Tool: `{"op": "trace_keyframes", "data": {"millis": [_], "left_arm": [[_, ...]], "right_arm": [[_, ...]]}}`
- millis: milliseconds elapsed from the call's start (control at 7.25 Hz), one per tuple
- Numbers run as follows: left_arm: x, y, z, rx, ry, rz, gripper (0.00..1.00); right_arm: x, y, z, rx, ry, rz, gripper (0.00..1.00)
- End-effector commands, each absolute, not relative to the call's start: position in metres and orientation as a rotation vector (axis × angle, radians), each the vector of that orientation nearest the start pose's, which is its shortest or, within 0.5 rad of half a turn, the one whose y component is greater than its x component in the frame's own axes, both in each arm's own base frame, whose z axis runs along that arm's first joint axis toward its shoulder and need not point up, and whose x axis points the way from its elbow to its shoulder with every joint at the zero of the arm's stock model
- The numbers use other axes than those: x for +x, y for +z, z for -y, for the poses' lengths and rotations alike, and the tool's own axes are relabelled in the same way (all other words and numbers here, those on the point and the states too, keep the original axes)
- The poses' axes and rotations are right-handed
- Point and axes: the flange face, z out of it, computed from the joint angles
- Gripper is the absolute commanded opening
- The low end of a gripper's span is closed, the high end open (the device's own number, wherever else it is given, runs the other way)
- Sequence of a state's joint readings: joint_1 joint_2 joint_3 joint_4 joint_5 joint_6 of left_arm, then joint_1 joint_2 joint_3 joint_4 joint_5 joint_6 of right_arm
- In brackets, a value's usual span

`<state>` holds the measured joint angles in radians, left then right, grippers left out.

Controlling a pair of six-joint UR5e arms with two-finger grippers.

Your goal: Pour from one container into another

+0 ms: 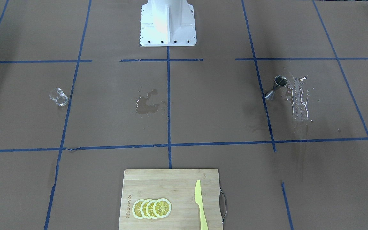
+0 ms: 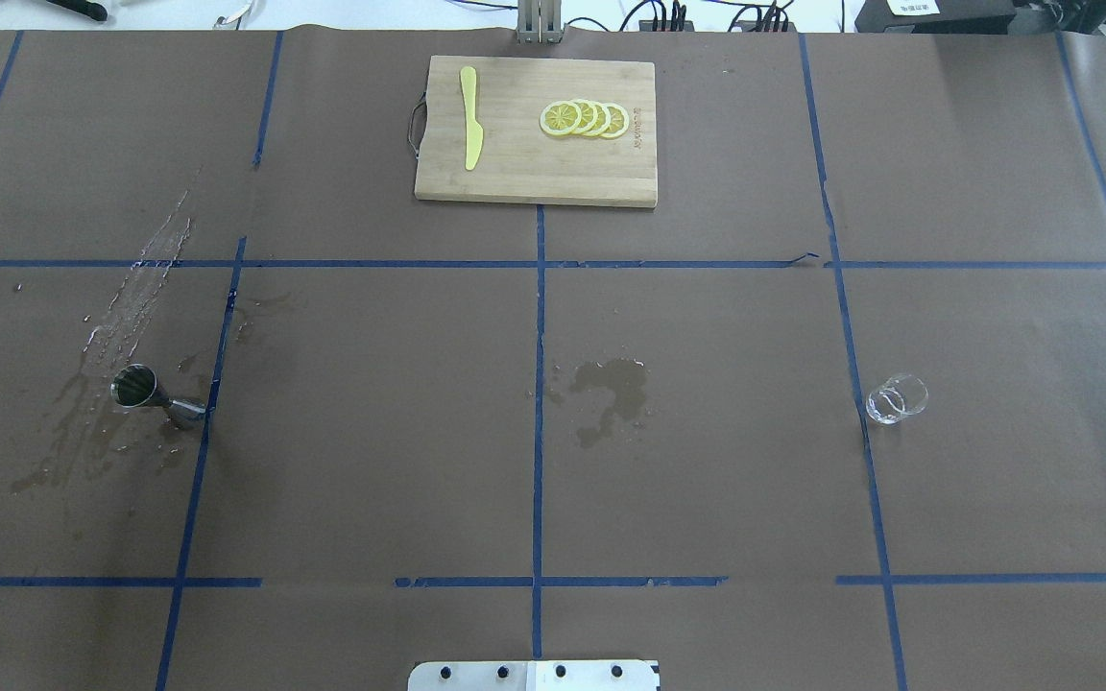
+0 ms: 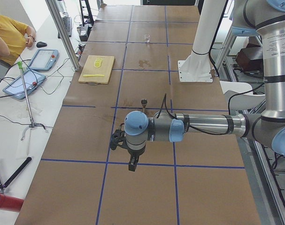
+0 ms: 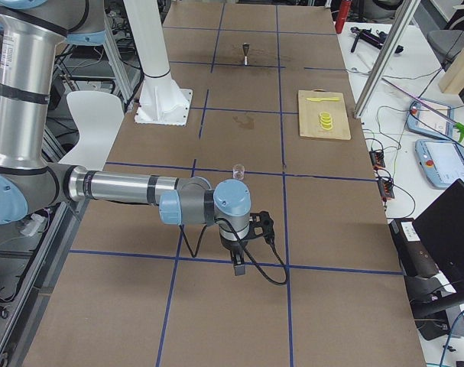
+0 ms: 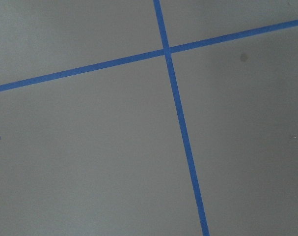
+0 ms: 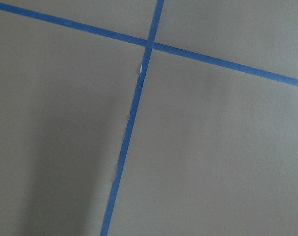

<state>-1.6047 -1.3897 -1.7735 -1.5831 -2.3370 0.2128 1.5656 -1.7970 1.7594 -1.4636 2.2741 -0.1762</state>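
The clear glass tumbler (image 1: 58,96) is standing upright at the middle left of the front-facing view, just beside a blue tape line (image 1: 72,95). The steel jigger (image 1: 276,87) is standing at the middle right, well apart from it, with a wet streak (image 1: 300,102) glistening just to its right. A darker wet patch (image 1: 146,103) is showing near the centre of the brown table (image 1: 209,105). At the bottom centre, a wooden cutting board (image 1: 171,185) is carrying four overlapping lemon slices (image 1: 152,208) and a yellow knife (image 1: 200,204). The left gripper (image 3: 132,164) and the right gripper (image 4: 238,265) are hanging over bare table, holding nothing; whether their fingers are spread or pressed together I cannot tell
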Motion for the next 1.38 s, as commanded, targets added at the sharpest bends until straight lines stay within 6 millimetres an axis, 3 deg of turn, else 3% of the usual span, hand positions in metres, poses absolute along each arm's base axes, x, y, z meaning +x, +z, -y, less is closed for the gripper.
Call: {"op": "trace_keyframes", "data": {"millis": [0,1241], "left_arm": [[-0.078,0.638,0.416,0.132,0.186,-0.758,1.0],[-0.079,0.63,0.425,0.15,0.192,-0.754,1.0]], "right_arm": [[0.068,0.66,0.401,0.129,-0.203,0.689,1.0],[0.067,0.649,0.407,0.151,-0.206,0.688,1.0]]}}
